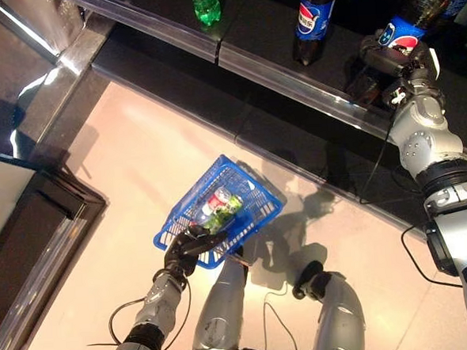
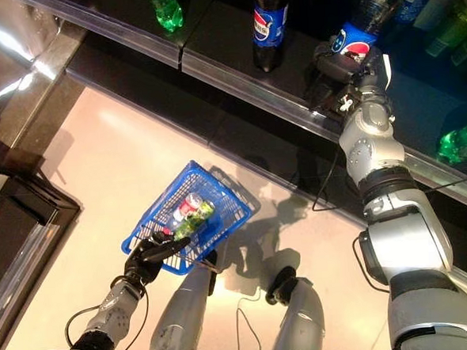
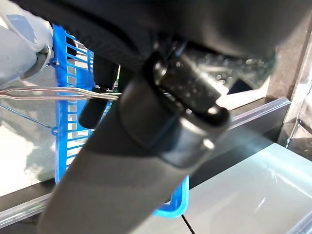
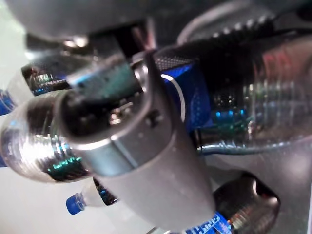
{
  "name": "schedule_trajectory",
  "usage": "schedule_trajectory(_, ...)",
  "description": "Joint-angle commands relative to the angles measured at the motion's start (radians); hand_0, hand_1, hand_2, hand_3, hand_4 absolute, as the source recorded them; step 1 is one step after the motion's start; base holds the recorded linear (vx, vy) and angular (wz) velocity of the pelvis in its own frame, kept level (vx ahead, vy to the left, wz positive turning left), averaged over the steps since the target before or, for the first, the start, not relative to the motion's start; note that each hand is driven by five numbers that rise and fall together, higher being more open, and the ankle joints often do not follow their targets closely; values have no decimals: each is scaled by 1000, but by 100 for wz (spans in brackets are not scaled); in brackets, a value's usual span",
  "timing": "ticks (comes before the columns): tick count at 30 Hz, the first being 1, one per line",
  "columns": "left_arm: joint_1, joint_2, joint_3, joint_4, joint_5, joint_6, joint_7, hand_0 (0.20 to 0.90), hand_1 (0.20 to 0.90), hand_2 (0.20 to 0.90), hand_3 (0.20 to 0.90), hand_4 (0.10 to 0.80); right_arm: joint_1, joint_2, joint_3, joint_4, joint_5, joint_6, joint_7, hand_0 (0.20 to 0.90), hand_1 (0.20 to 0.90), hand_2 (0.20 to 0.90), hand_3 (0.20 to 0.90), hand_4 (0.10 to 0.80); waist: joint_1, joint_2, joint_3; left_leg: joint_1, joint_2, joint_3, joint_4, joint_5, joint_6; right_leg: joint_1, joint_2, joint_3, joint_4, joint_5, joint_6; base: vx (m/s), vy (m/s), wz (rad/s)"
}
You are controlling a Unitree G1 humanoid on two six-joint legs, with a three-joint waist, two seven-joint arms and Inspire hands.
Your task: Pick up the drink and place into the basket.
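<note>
My right hand [image 1: 386, 54] is up at the dark shelf, with its fingers curled round the lower part of a dark cola bottle [image 1: 415, 7] with a blue label. In the right wrist view the thumb [image 4: 141, 161] lies across that bottle [image 4: 234, 97]. My left hand [image 1: 189, 249] is shut on the thin wire handles [image 3: 48, 92] of the blue basket [image 1: 254, 191] and holds it off the floor at the lower left. A red-and-white can [image 1: 218, 201] and green drinks [image 1: 220, 215] lie in the basket.
The shelf's shiny front edge [image 1: 291, 84] runs diagonally across the top. On it stand another cola bottle [image 1: 315, 15], a green bottle [image 1: 205, 4] and, further right, green bottles [image 2: 461, 141]. A dark cabinet [image 1: 31, 235] stands at the left over the pale floor.
</note>
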Motion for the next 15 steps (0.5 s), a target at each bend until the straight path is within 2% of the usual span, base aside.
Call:
schedule_trajectory(1, 141, 171, -55, -104, 21, -73, -48, 300, 300, 300, 200, 100, -171, -54, -11, -14, 13, -127, 40, 300, 300, 300, 200, 100, 37, 52, -20, -42, -47, 5, -28, 44, 120, 37, -11, 9, -106, 118, 68, -37, -1, 0)
schedule_trajectory(10, 132, 175, -44, -106, 9, -79, -47, 300, 300, 300, 200, 100, -168, -60, -6, -35, -39, -171, 50, 300, 300, 300, 200, 100, 32, 46, -20, -16, -43, 6, -66, 58, 119, 62, -3, 10, -147, 129, 74, -49, -2, 0)
schedule_trajectory(15, 125, 172, -14, -74, 19, -65, -37, 300, 300, 300, 200, 100, -126, -49, -11, -84, -60, -195, 81, 300, 300, 300, 200, 100, 21, 17, -36, 84, -35, 0, -166, 89, 107, 161, 27, 17, -263, 152, 84, -27, 2, -3)
